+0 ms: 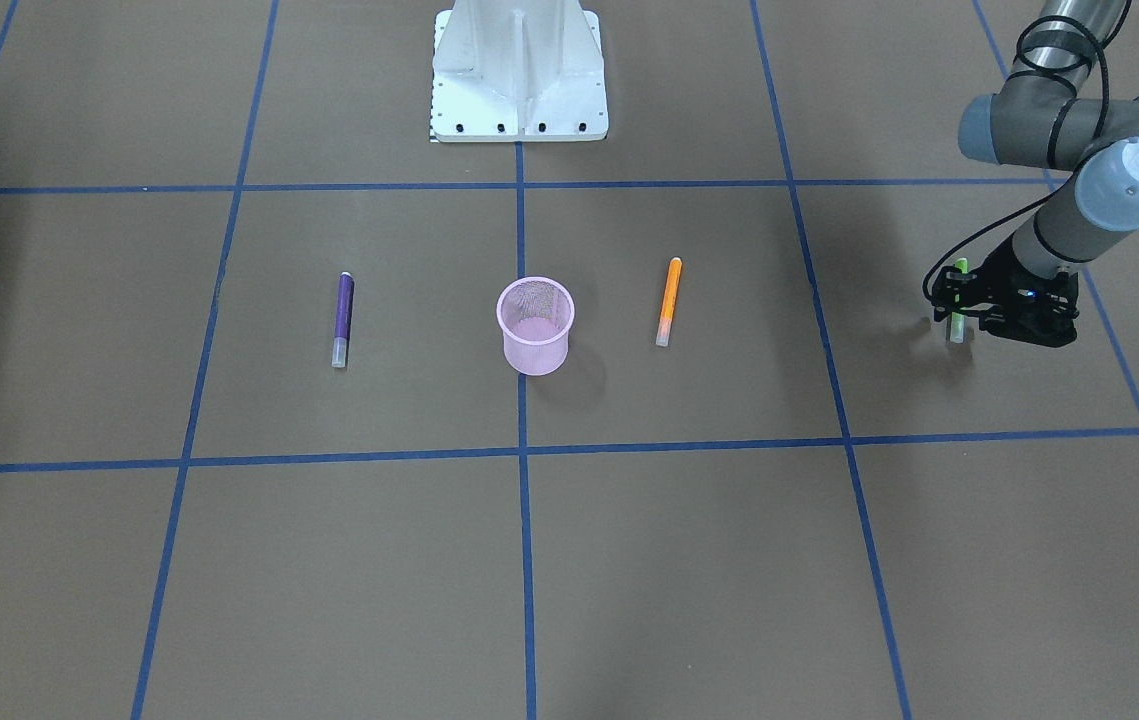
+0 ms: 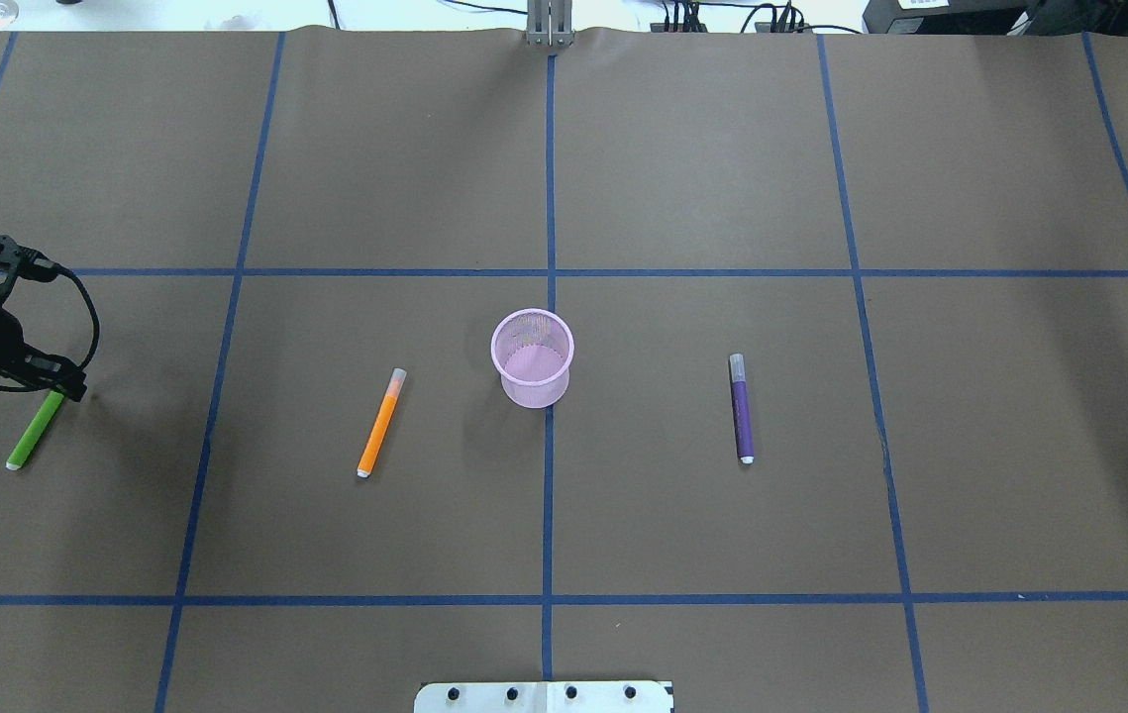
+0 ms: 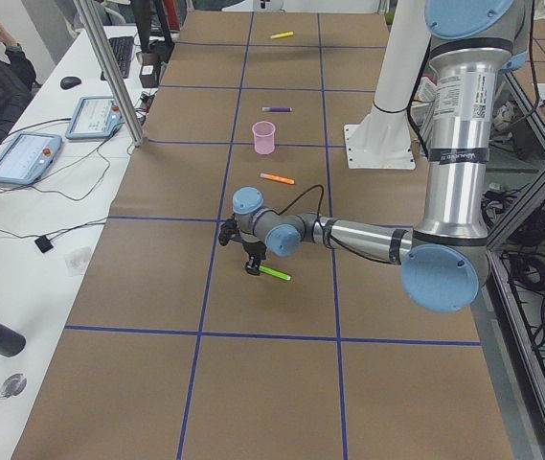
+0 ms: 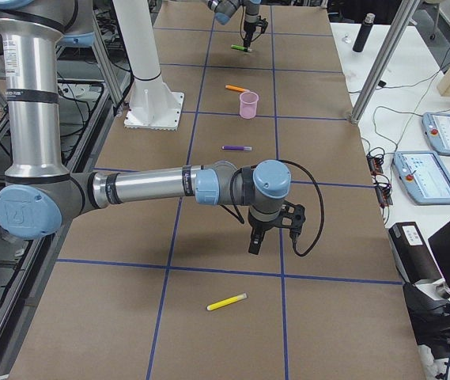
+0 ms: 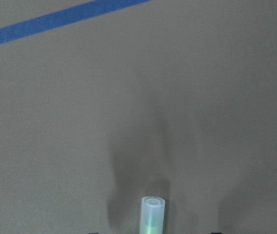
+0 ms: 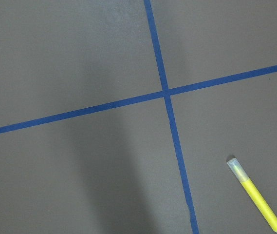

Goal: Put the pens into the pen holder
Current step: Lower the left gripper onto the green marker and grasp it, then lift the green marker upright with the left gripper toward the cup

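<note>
Status on the pen job: my left gripper (image 1: 957, 312) is down low over the green pen (image 2: 34, 433), out on my left side of the table (image 2: 722, 149). That pen lies flat, and my fingers sit on either side of it near its pale cap end. The cap pokes out just past them in the wrist cam. The jaws look parted, with a gap on both sides of the pen, so they're around it rather than pinching it. I only get slivers of the fingertips at the bottom of that view though, so take that loosely.

The pink mesh pen holder (image 2: 532, 384) stands upright mid-table, right on a blue tape line (image 2: 550, 198). The orange pen (image 2: 380, 423) lies on my left of it and the purple pen (image 2: 742, 408) on my right. Both are near it but not touching, roughly in line with the tape, with their caps pointing away from me. The green one is well apart from all of that.

My right gripper (image 4: 254, 247) hangs pointing down over the table, far out on my right. The side cameras catch it, and it's set wide open. The yellow pen (image 6: 255, 195) lies flat on the table a bit further out, clear of the fingers, near a crossing of tape lines.
</note>
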`<action>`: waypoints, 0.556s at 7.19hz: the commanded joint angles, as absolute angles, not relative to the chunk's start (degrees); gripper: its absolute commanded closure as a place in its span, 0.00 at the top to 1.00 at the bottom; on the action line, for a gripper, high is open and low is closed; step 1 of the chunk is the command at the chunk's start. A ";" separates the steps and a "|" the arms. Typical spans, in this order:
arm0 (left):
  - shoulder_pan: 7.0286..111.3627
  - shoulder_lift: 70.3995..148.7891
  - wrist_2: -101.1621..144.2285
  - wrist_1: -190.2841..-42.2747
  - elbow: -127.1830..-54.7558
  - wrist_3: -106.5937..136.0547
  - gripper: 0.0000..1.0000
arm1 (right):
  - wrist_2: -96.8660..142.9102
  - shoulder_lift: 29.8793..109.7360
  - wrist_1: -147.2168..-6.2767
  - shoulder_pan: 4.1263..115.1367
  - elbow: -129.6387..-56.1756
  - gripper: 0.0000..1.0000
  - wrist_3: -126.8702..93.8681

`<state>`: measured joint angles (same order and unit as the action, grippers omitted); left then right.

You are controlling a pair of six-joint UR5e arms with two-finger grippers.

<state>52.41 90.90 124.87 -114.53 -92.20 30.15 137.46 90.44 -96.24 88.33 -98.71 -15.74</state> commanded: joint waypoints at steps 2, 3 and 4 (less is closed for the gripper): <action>52.03 90.79 124.89 -114.43 -92.20 30.15 0.52 | 137.37 90.35 -96.24 88.33 -98.44 1.00 -15.73; 51.68 90.70 124.81 -114.43 -92.20 30.23 0.50 | 137.37 90.35 -96.24 88.24 -98.44 1.00 -15.73; 51.68 90.70 124.80 -114.43 -92.11 30.23 0.44 | 137.29 90.26 -96.24 88.24 -98.44 1.00 -15.73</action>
